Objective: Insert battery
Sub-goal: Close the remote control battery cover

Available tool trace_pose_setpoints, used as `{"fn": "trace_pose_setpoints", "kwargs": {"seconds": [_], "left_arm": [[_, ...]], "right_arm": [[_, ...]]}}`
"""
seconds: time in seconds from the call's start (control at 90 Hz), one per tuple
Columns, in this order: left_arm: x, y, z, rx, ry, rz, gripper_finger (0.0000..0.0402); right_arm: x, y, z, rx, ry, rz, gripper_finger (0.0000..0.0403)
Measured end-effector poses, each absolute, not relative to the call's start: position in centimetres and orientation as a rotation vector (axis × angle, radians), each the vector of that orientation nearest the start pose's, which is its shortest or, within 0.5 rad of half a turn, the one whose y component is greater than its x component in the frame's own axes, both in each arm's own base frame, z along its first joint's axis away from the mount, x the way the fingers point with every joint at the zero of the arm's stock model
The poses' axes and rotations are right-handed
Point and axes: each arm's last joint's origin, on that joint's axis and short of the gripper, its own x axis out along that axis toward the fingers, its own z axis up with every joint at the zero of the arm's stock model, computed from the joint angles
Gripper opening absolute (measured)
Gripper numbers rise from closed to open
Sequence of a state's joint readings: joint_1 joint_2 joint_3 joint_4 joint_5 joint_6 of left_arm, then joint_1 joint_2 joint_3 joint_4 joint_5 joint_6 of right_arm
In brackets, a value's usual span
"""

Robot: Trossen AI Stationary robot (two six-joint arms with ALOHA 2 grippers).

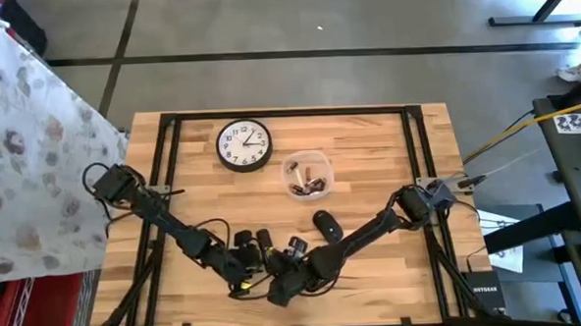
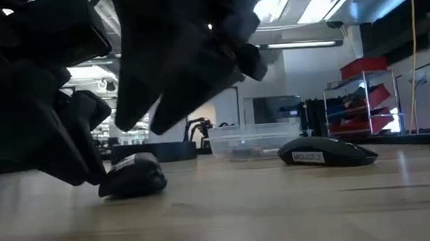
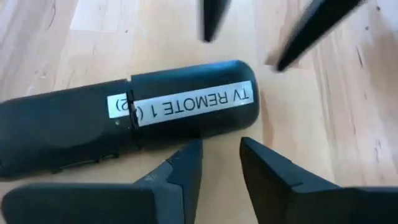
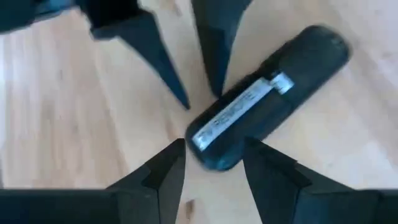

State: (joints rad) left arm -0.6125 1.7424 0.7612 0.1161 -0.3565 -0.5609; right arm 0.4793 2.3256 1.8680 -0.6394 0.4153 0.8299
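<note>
While both grippers converge at the lower centre of the high view, the remote (image 3: 130, 121) lies flat on the surface (image 1: 368, 140), ungrasped. Left gripper (image 3: 221, 158) and right gripper (image 4: 214, 165) stand with jaws released at its end. No battery is visibly held; insertion appears outstanding.

Both arms (image 1: 265, 262) meet nr table's (image 1: 369, 160) front edge.

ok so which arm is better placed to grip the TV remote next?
Right, probably. The right claw is open with the end of the remote between its fingers. The left claw, also open, sits beside the remote, not around it.
</note>
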Motion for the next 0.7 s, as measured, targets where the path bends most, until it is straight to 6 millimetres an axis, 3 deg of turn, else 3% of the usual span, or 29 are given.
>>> {"fn": "trace_pose_setpoints", "kwargs": {"seconds": [0.2,0.7], "left_arm": [[26.2,-17.2,12.3,-0.106,0.786,-0.012,0.0095],[26.0,-16.9,14.2,-0.081,0.722,0.005,0.0095]], "right_arm": [[45.1,20.1,14.8,0.29,0.913,-0.34,0.0147],[44.9,19.9,14.0,0.309,0.962,-0.338,0.0147]]}}
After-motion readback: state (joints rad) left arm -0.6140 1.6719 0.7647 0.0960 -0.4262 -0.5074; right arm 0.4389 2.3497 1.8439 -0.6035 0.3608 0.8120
